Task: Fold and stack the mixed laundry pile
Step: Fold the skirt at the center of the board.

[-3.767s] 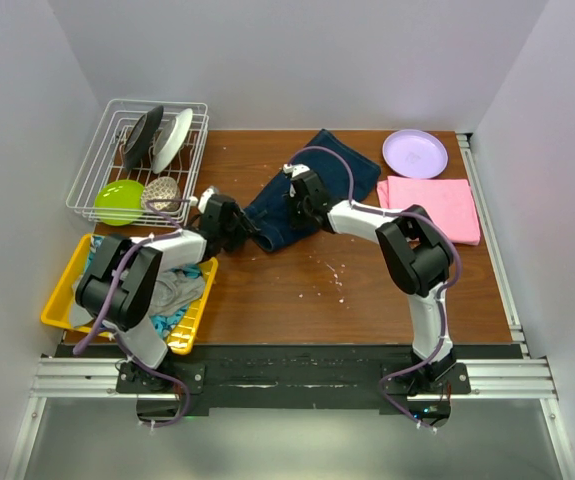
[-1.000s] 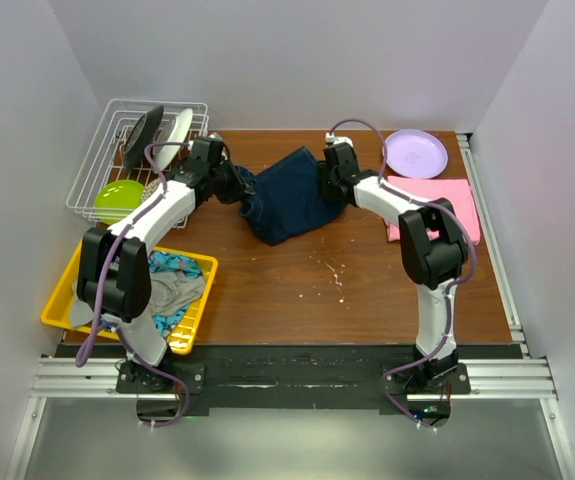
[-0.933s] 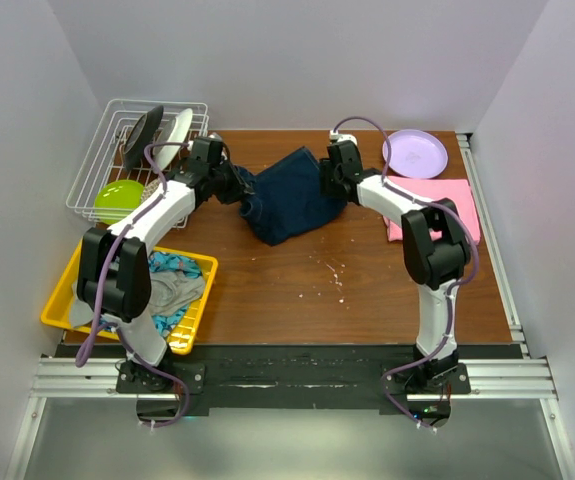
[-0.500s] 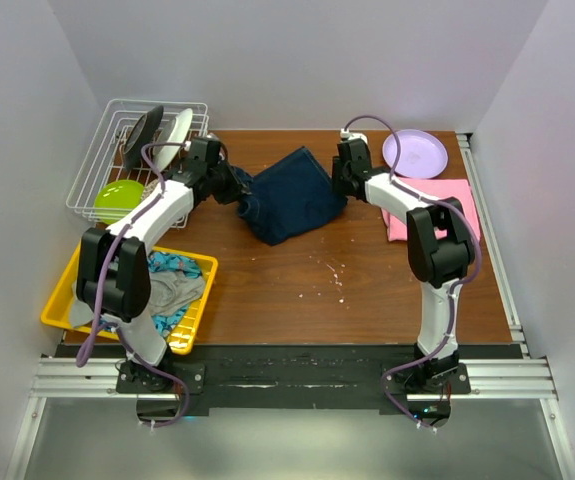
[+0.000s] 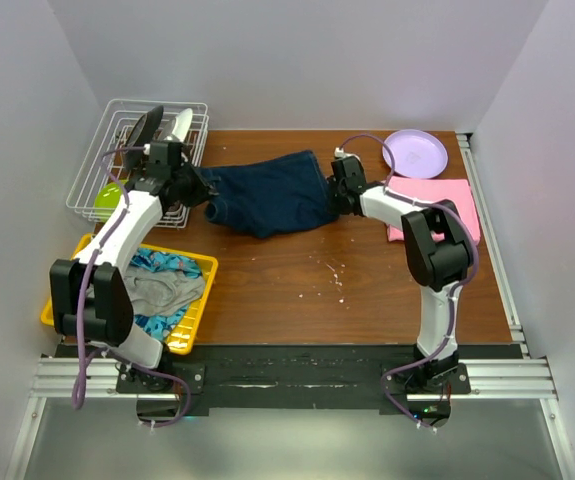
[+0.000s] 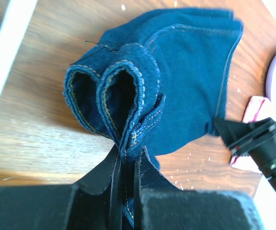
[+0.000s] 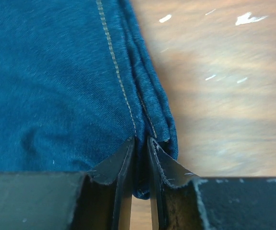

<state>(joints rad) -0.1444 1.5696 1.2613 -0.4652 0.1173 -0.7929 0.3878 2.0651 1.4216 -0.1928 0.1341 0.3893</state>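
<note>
Stretched wider than before, with denim [image 5: 267, 195] pinched in left gripper [image 6: 128, 151] and, apparently, clamped in right gripper [image 7: 140, 141] at opposite end

Bright and even, soft shadows only. Sharp from above; kinda blurry on the tabletop [image 7: 214, 72] up close, right wrist.

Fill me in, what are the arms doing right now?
Both arms are holding the dark blue denim garment by opposite ends, spread across the far side of the table. The left gripper pinches its bunched left end near the dish rack; the right gripper is clamped on its right edge. A pink T-shirt lies folded at the right. A grey garment and a turquoise patterned cloth sit in the yellow tray, not yet folded.
</note>
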